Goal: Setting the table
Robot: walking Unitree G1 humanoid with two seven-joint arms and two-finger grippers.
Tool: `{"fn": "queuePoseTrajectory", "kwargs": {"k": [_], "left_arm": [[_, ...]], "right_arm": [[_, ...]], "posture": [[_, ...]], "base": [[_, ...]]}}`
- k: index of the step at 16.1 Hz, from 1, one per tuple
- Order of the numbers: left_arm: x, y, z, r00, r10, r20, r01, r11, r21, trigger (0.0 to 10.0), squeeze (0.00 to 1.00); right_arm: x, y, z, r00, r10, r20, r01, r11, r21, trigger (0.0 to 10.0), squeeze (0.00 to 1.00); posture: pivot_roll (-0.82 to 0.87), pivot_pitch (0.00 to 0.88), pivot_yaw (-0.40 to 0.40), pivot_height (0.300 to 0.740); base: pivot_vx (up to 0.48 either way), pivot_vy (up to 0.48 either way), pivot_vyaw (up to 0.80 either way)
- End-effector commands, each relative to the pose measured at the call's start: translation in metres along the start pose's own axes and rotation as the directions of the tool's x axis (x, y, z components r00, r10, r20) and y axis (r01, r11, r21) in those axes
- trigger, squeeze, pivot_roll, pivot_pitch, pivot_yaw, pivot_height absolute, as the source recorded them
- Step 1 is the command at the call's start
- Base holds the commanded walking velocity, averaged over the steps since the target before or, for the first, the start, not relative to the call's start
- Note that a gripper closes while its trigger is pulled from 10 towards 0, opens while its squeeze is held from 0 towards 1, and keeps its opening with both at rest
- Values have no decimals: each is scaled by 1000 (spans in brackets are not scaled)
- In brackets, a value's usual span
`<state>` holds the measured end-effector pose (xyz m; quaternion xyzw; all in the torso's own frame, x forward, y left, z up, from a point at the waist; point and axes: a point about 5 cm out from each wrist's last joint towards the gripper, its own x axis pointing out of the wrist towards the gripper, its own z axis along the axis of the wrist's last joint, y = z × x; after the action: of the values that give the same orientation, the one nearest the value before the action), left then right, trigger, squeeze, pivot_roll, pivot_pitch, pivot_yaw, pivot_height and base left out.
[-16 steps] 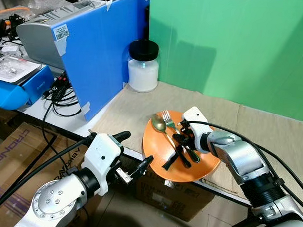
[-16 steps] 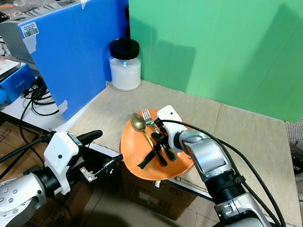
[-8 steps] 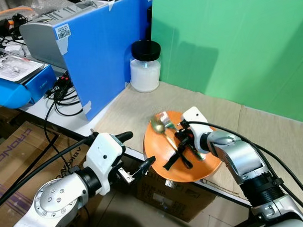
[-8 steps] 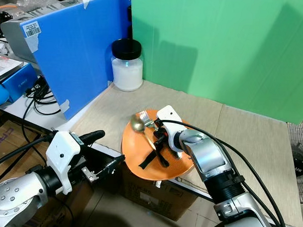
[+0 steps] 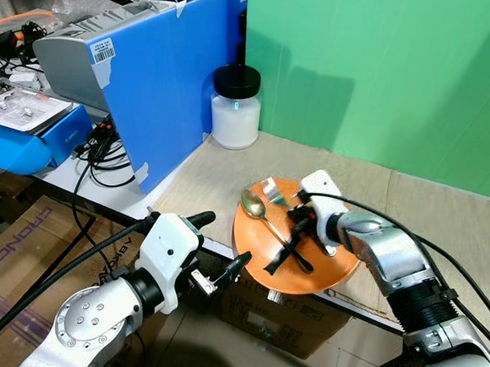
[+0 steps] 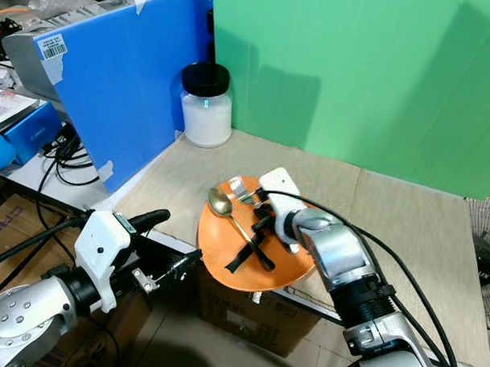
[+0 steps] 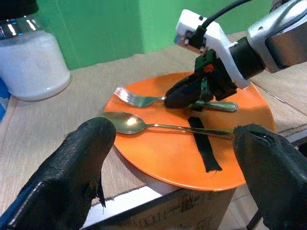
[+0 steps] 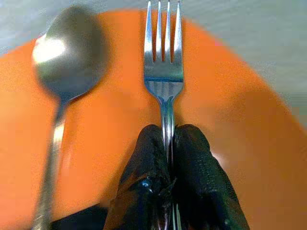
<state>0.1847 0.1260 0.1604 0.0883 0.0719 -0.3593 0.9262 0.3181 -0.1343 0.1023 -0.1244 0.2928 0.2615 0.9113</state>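
Observation:
An orange plate (image 5: 326,271) sits at the table's front edge, partly overhanging it. On it lie a gold spoon (image 5: 252,205) and a thin black strip (image 7: 204,146). A silver fork (image 8: 163,72) points its tines toward the far left rim of the plate. My right gripper (image 5: 294,216) is over the plate, shut on the fork's neck just behind the tines. My left gripper (image 5: 219,243) hangs open above table height, in front of the plate, holding nothing.
A white jar with a black lid (image 5: 235,107) stands at the back beside a blue board (image 5: 160,92). A green backdrop (image 5: 377,75) closes the far side. Cardboard boxes (image 5: 280,318) sit under the table. Cables (image 5: 97,154) lie at left.
My right gripper has shifted slightly toward the far side with the fork in its grip, and the tines now stand raised off the plate. The left arm has stayed put.

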Motion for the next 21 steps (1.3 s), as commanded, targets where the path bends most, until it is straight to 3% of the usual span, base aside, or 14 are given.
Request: {"fn": "queuePoseTrajectory", "kwargs": {"k": [1, 2, 3, 4, 5, 6, 8, 14, 17, 21], "left_arm": [[1, 3, 1, 1000, 18, 4, -18, 1000, 12, 10000, 0], [1, 3, 1, 1000, 23, 6, -23, 1000, 14, 10000, 0], [2, 6, 3, 999, 47, 17, -48, 999, 26, 10000, 0], [3, 9, 4, 997, 71, 33, -72, 997, 25, 10000, 0], [3, 9, 5, 996, 82, 38, -83, 996, 27, 10000, 0], [5, 13, 3, 991, 129, 29, -130, 991, 33, 10000, 0], [11, 18, 5, 977, 207, 59, -209, 978, 29, 10000, 0], [24, 21, 5, 911, 396, 114, -393, 918, -48, 10000, 0], [20, 25, 2, 870, 478, 117, -475, 878, -58, 10000, 0], [12, 28, 6, 843, 523, 127, -516, 852, -90, 10000, 0]], "right_arm": [[-9, -12, 8, 997, -52, 55, 49, 997, 54, 0, 0], [-11, -13, 11, 995, -57, 77, 52, 997, 63, 0, 0], [-27, -18, 26, 980, -80, 181, 61, 992, 110, 0, 0], [-42, -18, 36, 958, -90, 273, 52, 988, 143, 5373, 0], [-48, -18, 39, 948, -98, 302, 57, 988, 141, 8902, 0], [-58, -18, 39, 932, -127, 340, 74, 984, 163, 10000, 0], [-72, -16, 25, 896, -221, 385, 116, 954, 277, 10000, 0], [-106, -6, 21, 811, -341, 475, 215, 929, 300, 10000, 0], [-112, -2, 16, 799, -369, 475, 218, 914, 342, 10000, 0], [-110, 3, 2, 810, -414, 416, 255, 887, 386, 10000, 0]], "posture": [[-10, 28, 2, 740], [-10, 28, 2, 740], [-14, 25, 5, 740], [-25, 21, 13, 740], [-26, 20, 14, 740], [-41, 16, 26, 740], [-59, 10, 43, 740], [-108, 0, 54, 740], [-108, 0, 40, 740], [-105, 0, 38, 740]], "base": [[0, 0, 0], [0, 0, 0], [0, 0, 0], [0, 0, 0], [0, 0, 0], [0, 0, 0], [0, 0, -316], [0, 0, -784], [0, 0, -788], [0, 0, -788]]}}
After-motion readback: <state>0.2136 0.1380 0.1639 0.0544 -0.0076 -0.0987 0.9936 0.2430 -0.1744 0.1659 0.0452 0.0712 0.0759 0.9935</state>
